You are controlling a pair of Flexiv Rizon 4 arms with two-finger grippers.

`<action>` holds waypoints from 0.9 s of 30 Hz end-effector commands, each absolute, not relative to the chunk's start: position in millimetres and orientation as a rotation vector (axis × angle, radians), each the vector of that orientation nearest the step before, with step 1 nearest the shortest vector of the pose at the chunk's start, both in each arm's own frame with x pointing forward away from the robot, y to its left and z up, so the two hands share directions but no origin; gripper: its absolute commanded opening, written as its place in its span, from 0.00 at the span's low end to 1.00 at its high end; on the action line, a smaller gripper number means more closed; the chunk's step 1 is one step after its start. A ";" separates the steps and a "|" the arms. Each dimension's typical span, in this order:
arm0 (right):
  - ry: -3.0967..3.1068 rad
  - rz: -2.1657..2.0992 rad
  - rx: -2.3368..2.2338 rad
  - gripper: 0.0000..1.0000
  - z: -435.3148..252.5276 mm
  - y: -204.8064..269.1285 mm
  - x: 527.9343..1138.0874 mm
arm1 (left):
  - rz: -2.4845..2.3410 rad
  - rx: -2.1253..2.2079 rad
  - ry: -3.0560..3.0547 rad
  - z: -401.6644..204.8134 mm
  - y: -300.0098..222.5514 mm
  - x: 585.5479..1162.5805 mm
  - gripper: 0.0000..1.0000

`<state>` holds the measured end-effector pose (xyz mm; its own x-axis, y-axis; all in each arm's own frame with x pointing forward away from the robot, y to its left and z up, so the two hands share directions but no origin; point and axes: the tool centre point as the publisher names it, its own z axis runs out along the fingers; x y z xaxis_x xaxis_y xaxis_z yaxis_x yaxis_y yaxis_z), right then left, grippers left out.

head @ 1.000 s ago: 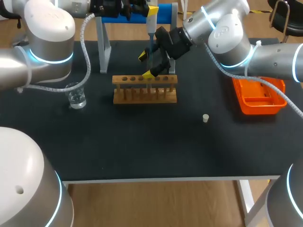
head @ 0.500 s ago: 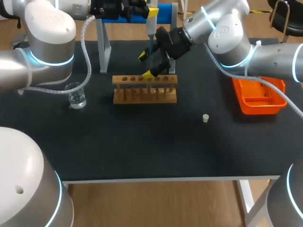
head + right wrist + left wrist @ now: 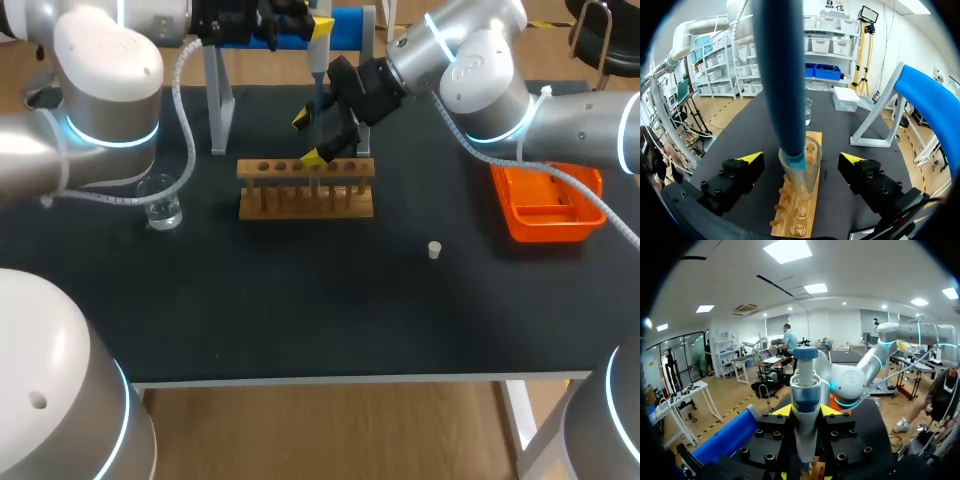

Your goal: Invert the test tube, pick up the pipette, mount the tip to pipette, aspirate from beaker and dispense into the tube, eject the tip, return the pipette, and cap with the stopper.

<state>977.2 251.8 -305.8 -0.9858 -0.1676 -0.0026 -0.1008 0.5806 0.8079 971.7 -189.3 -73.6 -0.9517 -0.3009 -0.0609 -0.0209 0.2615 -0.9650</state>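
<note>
Change: nothing is shifted; dispensing is judged underway.
Left pincer (image 3: pixel 806 410): clenched on pipette (image 3: pixel 805 385).
Right pincer (image 3: pixel 801 158): spread open around test tube (image 3: pixel 801 174).

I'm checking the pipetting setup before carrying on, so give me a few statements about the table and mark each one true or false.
1. The left fingers grip the pipette. True.
2. The stopper is pushed into the tube. False: it lies on the table, between the rack and the orange tray.
3. The right fingers are clamped on the tube. False: they stand open on either side of it, not touching.
4. The beaker stands on the table beside the rack, on the left arm's side. True.
</note>
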 end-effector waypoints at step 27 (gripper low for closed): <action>-2.729 -1.384 0.231 1.00 -305.1 251.5 976.7 | -1.751 -0.294 2.276 -78.4 -189.3 966.3 0.00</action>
